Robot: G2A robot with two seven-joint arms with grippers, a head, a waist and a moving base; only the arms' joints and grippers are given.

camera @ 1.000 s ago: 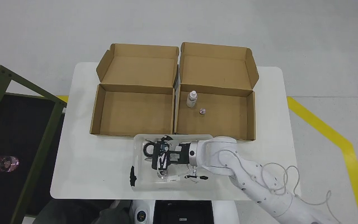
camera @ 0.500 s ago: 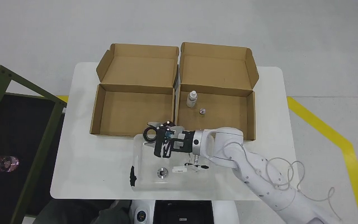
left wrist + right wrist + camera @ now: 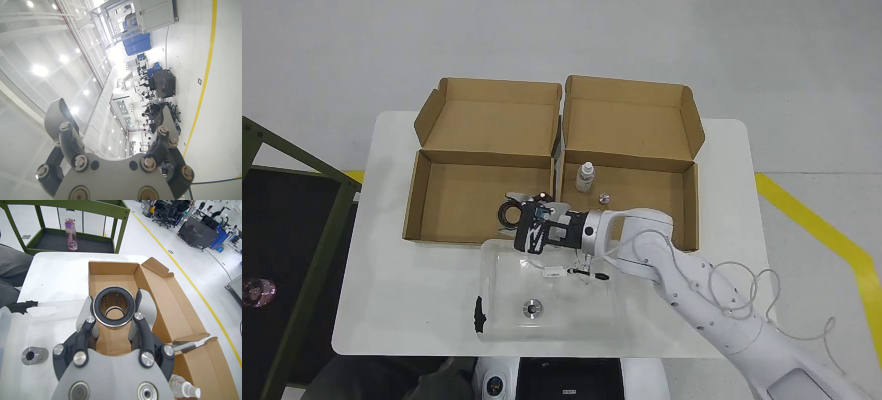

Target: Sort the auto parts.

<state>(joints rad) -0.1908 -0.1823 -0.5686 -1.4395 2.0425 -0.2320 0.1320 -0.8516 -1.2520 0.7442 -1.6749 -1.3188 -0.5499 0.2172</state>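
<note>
Linear bearing (image 3: 114, 308), black-ringed at its ends, sat clamped between the right gripper's (image 3: 114, 303) fingers above the near edge of the left cardboard box (image 3: 467, 200), just past the clear plastic bin (image 3: 500, 300) where 1 steel bushing (image 3: 532, 308) lay. The right cardboard box (image 3: 652, 205) held a spray bottle (image 3: 585, 177) and what looked like a small metal cap (image 3: 605, 198). The left gripper (image 3: 109, 111) pointed toward the ceiling, jaws wide apart and holding nothing.

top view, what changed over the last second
The right claw, shut on the ring bearing, moved out of the clear tray and carried it toward the left box, now over that box's near edge. The metal cylinder in the tray, and the spray bottle and small metal part in the other box, stayed put.
</note>
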